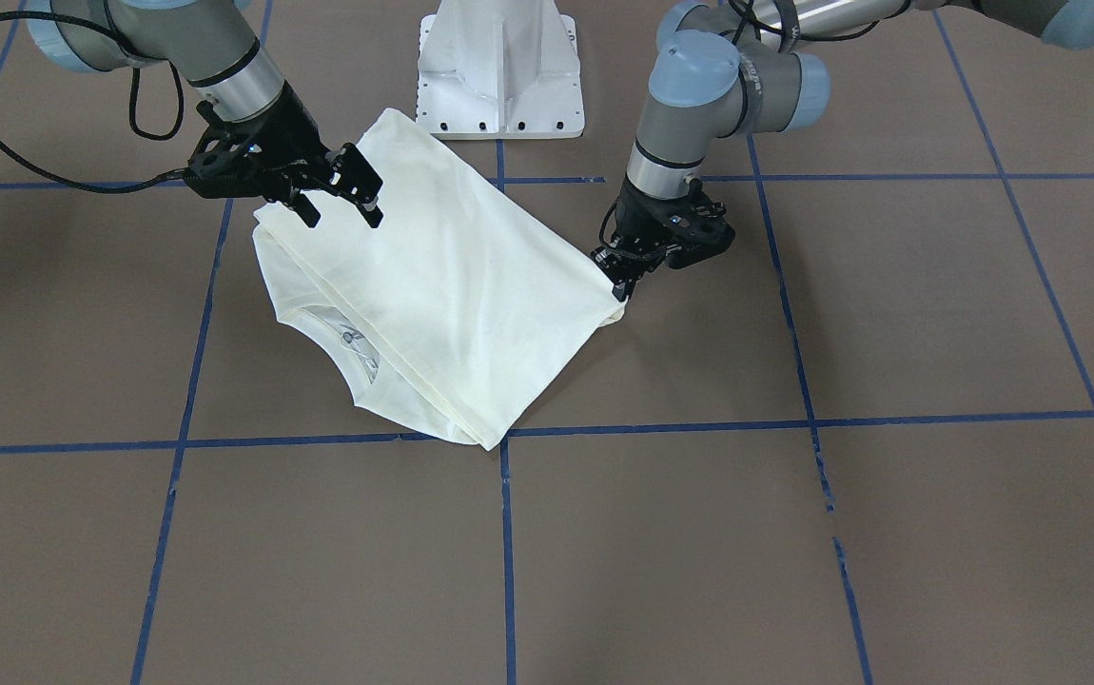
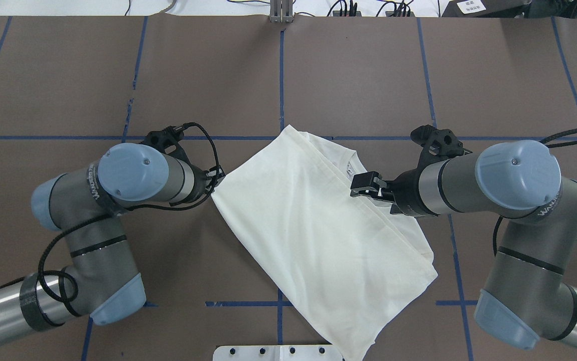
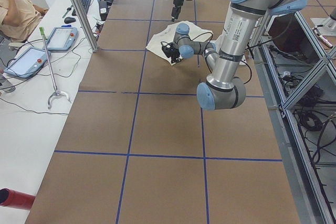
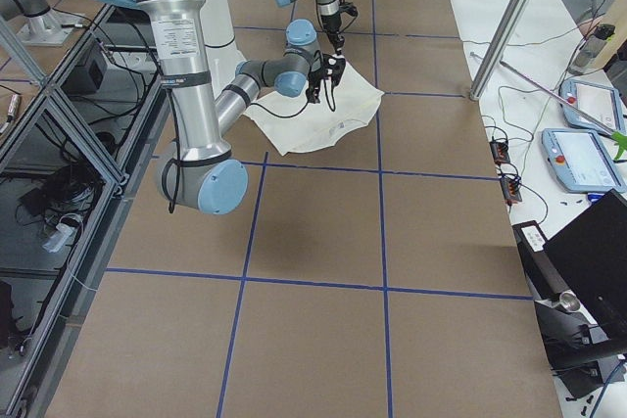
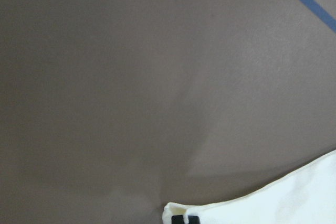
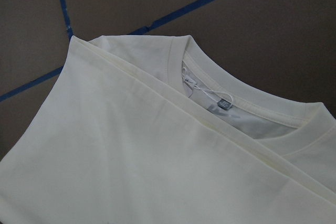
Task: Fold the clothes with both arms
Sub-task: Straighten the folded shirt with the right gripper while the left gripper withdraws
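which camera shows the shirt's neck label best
The right wrist-mounted view: the neck label sits large and unobstructed inside the collar. The front-facing view shows it small; overhead shows only the collar edge beside the right gripper; the left wrist view catches only a corner of the shirt; side views are too distant.

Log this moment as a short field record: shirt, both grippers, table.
shirt: cream, folded over, plain side up, lying askew on the table
neckline: exposed along one edge, label showing inside
left gripper: jaws shut on a shirt corner
right gripper: jaws open, over the opposite side of the shirt, holding nothing
table: brown, blue tape grid
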